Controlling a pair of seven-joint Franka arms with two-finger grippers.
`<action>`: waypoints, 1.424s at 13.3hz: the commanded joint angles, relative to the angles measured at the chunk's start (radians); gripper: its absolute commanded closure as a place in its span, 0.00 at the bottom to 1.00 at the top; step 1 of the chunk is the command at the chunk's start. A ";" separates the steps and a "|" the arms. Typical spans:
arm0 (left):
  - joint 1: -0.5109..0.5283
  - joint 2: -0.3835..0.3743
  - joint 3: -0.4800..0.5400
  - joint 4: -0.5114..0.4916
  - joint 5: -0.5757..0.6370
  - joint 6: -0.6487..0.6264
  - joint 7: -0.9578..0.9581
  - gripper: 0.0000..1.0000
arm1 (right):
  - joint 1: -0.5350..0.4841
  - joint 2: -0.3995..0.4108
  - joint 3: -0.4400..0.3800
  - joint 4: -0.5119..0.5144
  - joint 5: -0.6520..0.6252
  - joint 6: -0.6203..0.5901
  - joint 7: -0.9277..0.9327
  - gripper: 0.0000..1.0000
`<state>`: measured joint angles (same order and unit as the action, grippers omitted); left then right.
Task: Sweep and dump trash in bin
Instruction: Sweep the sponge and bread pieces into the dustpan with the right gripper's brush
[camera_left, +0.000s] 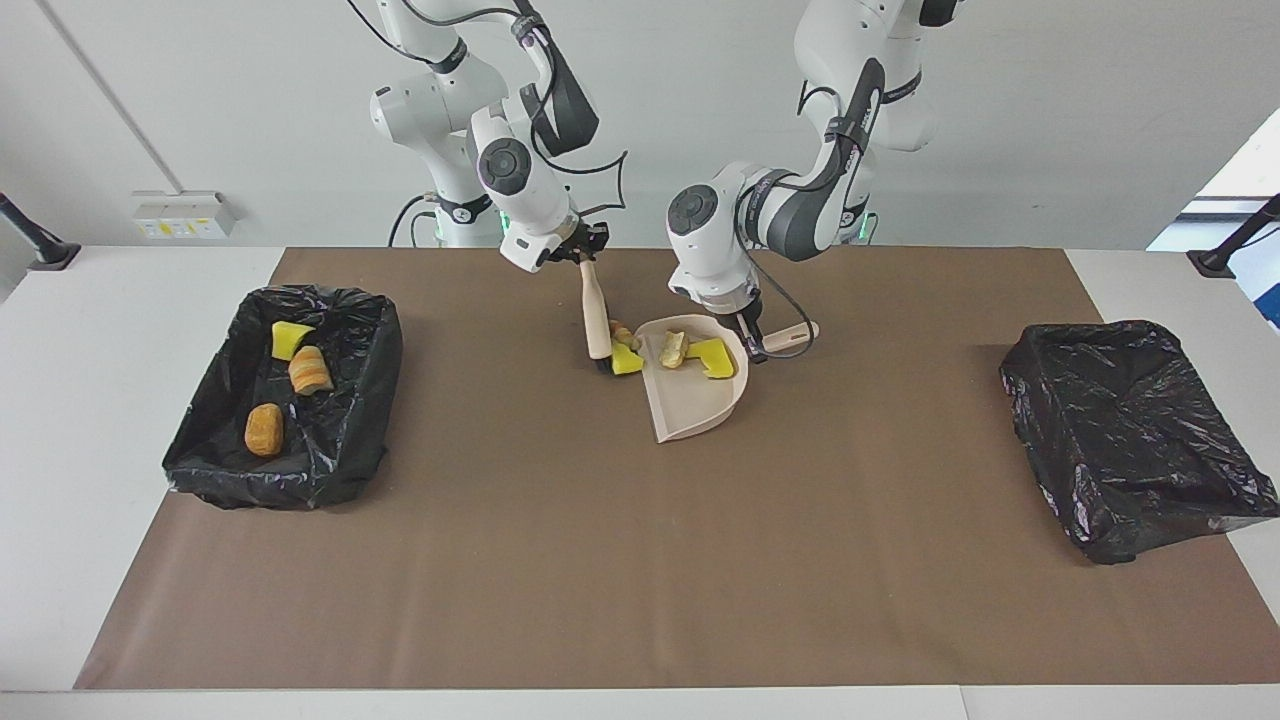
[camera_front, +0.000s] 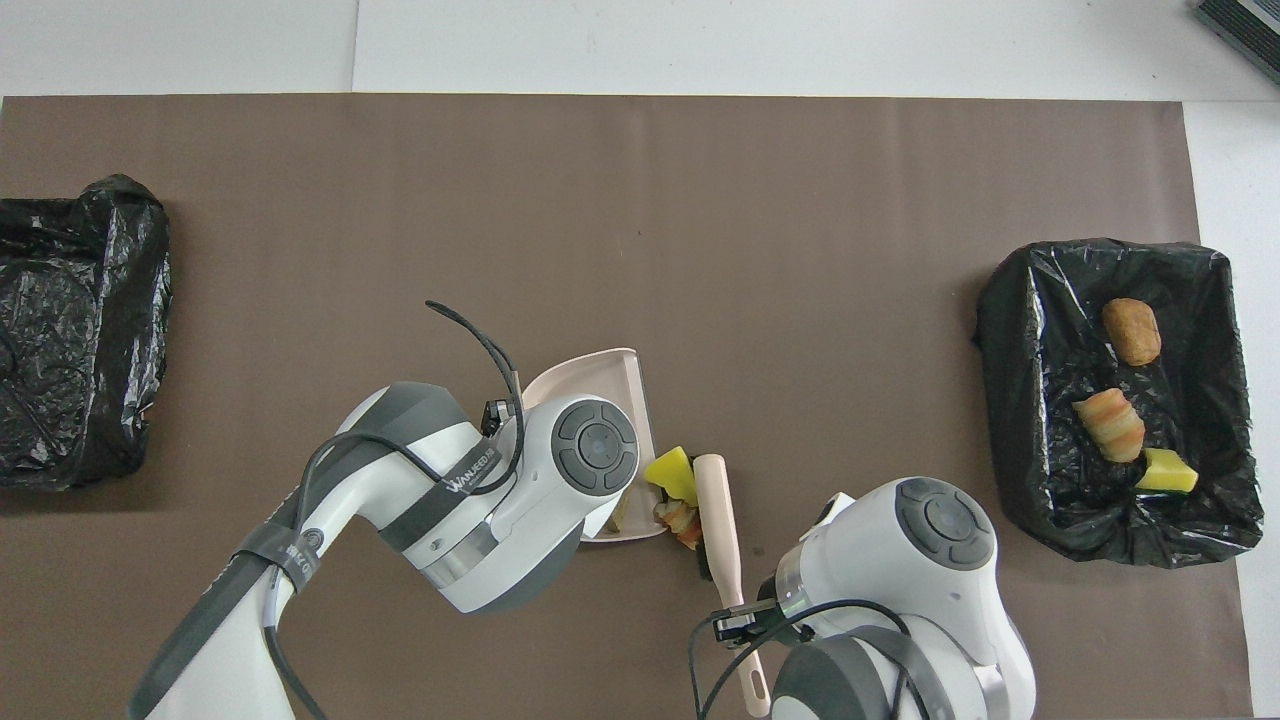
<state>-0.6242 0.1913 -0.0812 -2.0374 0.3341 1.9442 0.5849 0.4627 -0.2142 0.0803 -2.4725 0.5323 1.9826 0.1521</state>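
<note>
A white bench (camera_left: 120, 300) stood before a plain pale wall, with a brown mat (camera_left: 600, 540) covering most of its top. At the right arm's end sat a bin lined with black plastic (camera_left: 345, 440), holding three pieces of trash: a yellow sponge wedge (camera_left: 290, 339), a striped orange chunk (camera_left: 310, 370) and a brown bread-like lump (camera_left: 264, 430). A second black-lined bin (camera_left: 1130, 440) sat at the left arm's end, with nothing visible inside. Near the robots at mid-bench lay the beige dustpan (camera_left: 695, 400), carrying a pale lump (camera_left: 673, 349) and another yellow wedge (camera_left: 714, 357). Just beside its open edge, on the mat, lay a third yellow wedge (camera_left: 627, 360) with a small orange-brown chunk (camera_left: 622, 333) touching it. The right gripper (camera_left: 582, 250) was clamped on the top of the brush (camera_left: 597, 318), which slanted down with its black bristles against that wedge. The left gripper (camera_left: 752, 345) was closed around the dustpan's handle (camera_left: 795, 337), where the handle joins the pan.
</note>
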 joint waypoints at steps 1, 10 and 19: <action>-0.003 -0.024 0.009 -0.049 0.023 0.047 -0.019 1.00 | 0.036 0.002 -0.002 0.000 0.173 0.045 -0.040 1.00; 0.072 0.011 0.006 -0.041 0.011 0.179 0.012 1.00 | -0.007 0.006 -0.013 0.216 0.104 -0.154 0.171 1.00; 0.305 -0.108 0.006 0.022 -0.059 0.157 0.332 1.00 | 0.005 -0.059 0.021 0.281 -0.239 -0.358 0.414 1.00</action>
<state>-0.3870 0.1459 -0.0674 -2.0152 0.3227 2.1217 0.8382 0.4539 -0.2300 0.0808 -2.1802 0.3173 1.6388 0.5218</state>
